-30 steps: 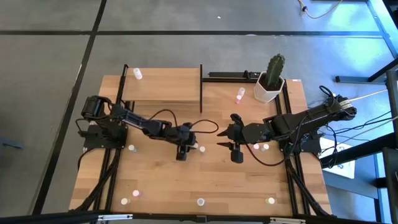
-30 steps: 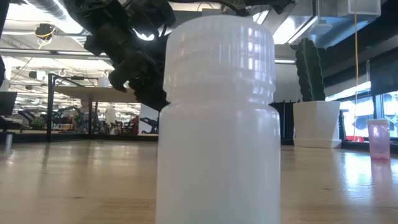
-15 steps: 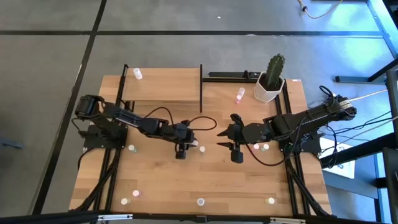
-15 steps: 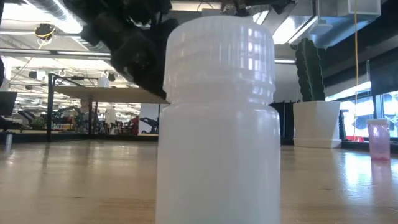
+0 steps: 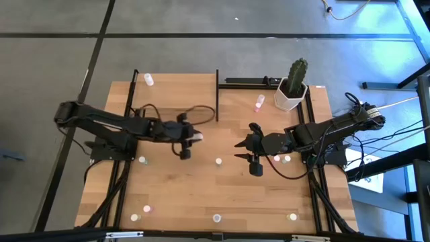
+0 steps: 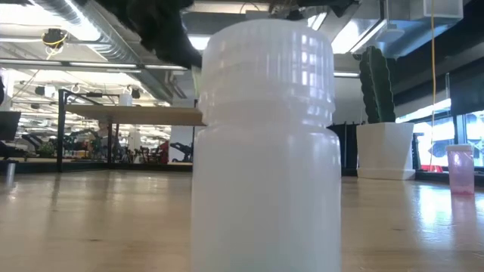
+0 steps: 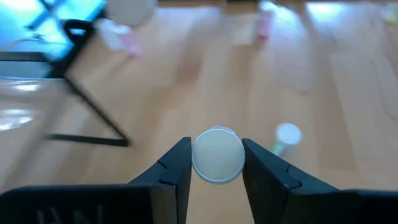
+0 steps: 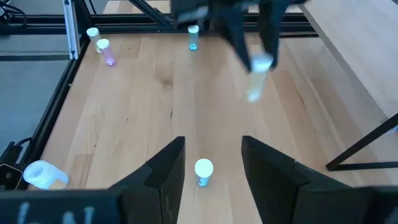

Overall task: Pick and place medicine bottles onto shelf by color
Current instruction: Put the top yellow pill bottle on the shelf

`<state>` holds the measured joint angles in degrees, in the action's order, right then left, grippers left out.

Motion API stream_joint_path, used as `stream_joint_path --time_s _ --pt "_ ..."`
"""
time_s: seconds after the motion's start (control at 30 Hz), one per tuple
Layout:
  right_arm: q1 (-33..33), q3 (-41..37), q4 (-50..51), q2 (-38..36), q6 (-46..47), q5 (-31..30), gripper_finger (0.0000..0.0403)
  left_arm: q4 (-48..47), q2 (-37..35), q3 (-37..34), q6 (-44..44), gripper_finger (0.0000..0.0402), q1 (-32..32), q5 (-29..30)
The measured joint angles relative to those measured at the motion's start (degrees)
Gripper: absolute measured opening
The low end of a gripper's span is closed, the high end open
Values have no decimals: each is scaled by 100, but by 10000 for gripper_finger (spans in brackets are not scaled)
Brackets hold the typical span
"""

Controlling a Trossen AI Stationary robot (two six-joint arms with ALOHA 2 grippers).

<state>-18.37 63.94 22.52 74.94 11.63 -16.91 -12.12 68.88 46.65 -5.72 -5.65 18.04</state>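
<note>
My left gripper (image 5: 187, 142) hangs over the table's middle left, just near of the shelf (image 5: 175, 94), and is shut on a white medicine bottle (image 7: 217, 155). The right wrist view shows this bottle (image 8: 261, 64) in the air. My right gripper (image 5: 247, 150) hovers open right of centre and holds nothing. A white-capped bottle (image 5: 219, 161) stands on the table between the two grippers, also visible as a small bottle (image 8: 203, 169) in the right wrist view. One bottle (image 5: 149, 81) stands on the shelf's far left corner. My left gripper pinches the white bottle between its two fingers (image 7: 177, 168), on opposite sides just below the round cap (image 7: 217, 149). The fingers slant down from the table's left side. The bottle is lifted clear of the table.
A cactus pot (image 5: 293, 86) and a pink bottle (image 5: 259, 102) stand at the far right. More bottles stand near my right arm (image 5: 282, 158), at the left (image 5: 142, 160) and along the near edge (image 5: 216, 218). One white bottle (image 6: 265, 143) fills the low view.
My left gripper has risen and drawn back toward the table's left and far side, carrying the white bottle clear of the table. In the low view it has climbed almost out of the picture. The other bottle beside it stayed standing on the table.
</note>
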Motion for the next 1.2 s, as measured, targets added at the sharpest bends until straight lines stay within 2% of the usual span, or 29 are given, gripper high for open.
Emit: stream_joint_path --time_s 0.17,0.27,0.4,0.57,0.8,1.2 --pt "-2 2 0 0 -12 -19 161 -382 -734 2 -193 108 16 666" --pt "-2 4 2 0 -28 -243 161 -700 -1050 90 -399 108 127 1033" --pt "14 4 2 0 -34 -493 161 -1633 -1176 592 -675 108 376 1603" --pt "104 4 4 0 -32 -509 161 -2673 -1118 1433 -1114 108 765 2078" --pt "330 4 4 0 -32 -509 161 -3534 -1116 2037 -1588 108 1462 2347" --pt "709 4 -8 0 -563 -496 161 -3993 -1112 1627 -2640 108 2672 1953"
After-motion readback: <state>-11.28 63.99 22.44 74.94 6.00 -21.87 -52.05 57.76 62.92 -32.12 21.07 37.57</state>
